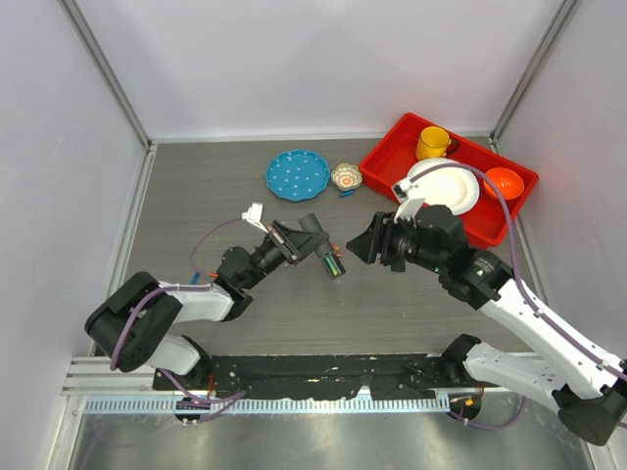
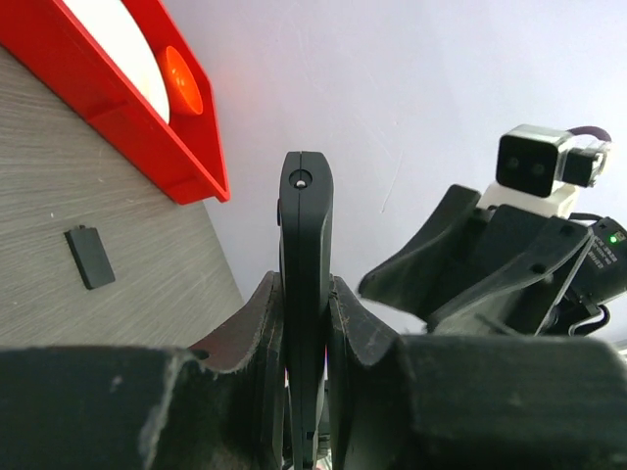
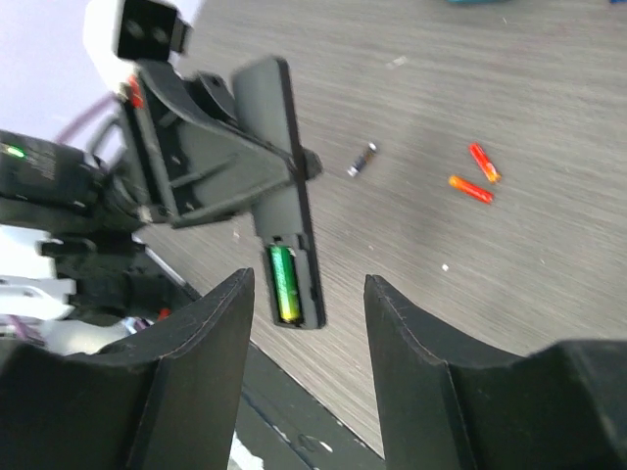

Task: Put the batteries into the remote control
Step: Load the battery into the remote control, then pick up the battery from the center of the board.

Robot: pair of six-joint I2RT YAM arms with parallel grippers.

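Note:
My left gripper (image 1: pixel 312 237) is shut on the remote control (image 1: pixel 331 260) and holds it off the table, with its open battery bay turned toward the right arm. In the left wrist view the remote control (image 2: pixel 306 225) stands edge-on, pinched between the fingers of the left gripper (image 2: pixel 306 294). One green battery (image 3: pixel 284 282) lies in the bay at the end of the remote control (image 3: pixel 279 147). A second, dark battery (image 3: pixel 362 159) lies loose on the table. My right gripper (image 3: pixel 309 284) is open and empty, just short of the bay.
Two orange sticks (image 3: pixel 470 188) lie on the table past the loose battery. A small flat black piece (image 2: pixel 89 257) rests on the wood. At the back stand a blue plate (image 1: pixel 297 174), a small bowl (image 1: pixel 346 176) and a red tray (image 1: pixel 390 162) of dishes.

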